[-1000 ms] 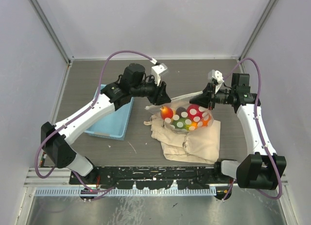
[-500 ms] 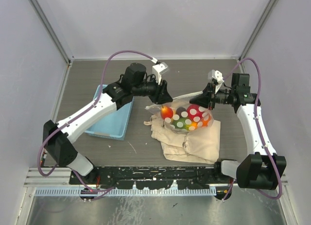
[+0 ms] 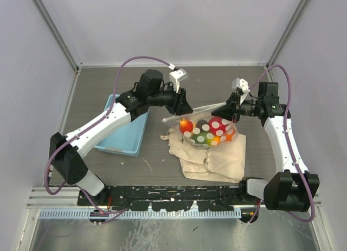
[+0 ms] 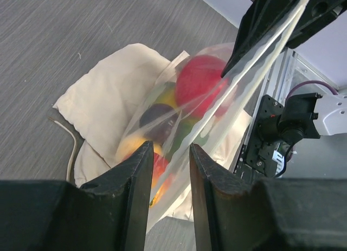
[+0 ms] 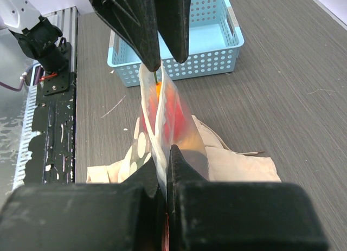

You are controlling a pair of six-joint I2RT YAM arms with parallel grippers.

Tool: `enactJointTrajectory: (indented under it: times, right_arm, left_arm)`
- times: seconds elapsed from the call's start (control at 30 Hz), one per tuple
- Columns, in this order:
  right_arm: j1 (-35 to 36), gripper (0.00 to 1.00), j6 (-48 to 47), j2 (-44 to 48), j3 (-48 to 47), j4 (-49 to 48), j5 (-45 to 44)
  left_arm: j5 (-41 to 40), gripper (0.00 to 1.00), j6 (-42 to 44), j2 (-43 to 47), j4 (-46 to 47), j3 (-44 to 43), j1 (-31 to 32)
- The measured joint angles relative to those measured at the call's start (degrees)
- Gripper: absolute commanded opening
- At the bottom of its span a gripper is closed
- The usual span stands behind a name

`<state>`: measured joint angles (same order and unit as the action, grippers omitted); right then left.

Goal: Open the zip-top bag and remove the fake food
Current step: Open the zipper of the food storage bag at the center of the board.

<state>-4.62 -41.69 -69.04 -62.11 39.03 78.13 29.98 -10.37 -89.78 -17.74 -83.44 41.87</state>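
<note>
The step in hand is the opening: the bag [image 3: 209, 130] lies a little right of centre on the table [image 3: 249, 88], its belly resting on the far edge of a cloth sack [image 3: 214, 159]. Its mouth edge is lifted and stretched between the two arms. The food [image 4: 198, 80] is all inside, and none shows in the basket [image 3: 122, 133] to the left. The right gripper [image 5: 165, 153] has its fingers pressed together on the right end of the mouth edge. The left gripper [image 4: 169, 148] hangs over the left end with its fingers apart. The film runs down through the gap, seemingly not pinched, though the wrist view is too crowded to be sure. Whether the zip strip is sealed cannot be made out. As a judgement, the next move calls for the left fingers to close on one lip only, just beside the strip. The arms should then pull apart across the mouth, not along it, so the zip parts without the bag tearing or slipping.
</note>
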Motion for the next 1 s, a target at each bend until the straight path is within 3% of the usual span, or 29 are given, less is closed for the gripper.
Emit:
enactJointTrajectory:
  times: [0.5, 0.6, 0.8, 1.0]
  right_arm:
    - [0.0, 0.01, 0.0, 0.0, 0.0, 0.0, 0.0]
    - [0.0, 0.01, 0.0, 0.0, 0.0, 0.0, 0.0]
    - [0.0, 0.01, 0.0, 0.0, 0.0, 0.0, 0.0]
    - [0.0, 0.01, -0.2, -0.1, 0.0, 0.1, -0.7]
  left_arm:
    - [3.5, 0.32, -0.8, -0.9, 0.6, 0.0, -0.9]
    - [4.2, 0.26, -0.7, -1.1, 1.0, 0.0, -0.7]
    - [5.9, 0.02, -0.5, -3.3, 1.0, -1.4, -0.7]
    - [8.0, 0.00, -0.9, -3.8, 0.7, -2.1, -0.6]
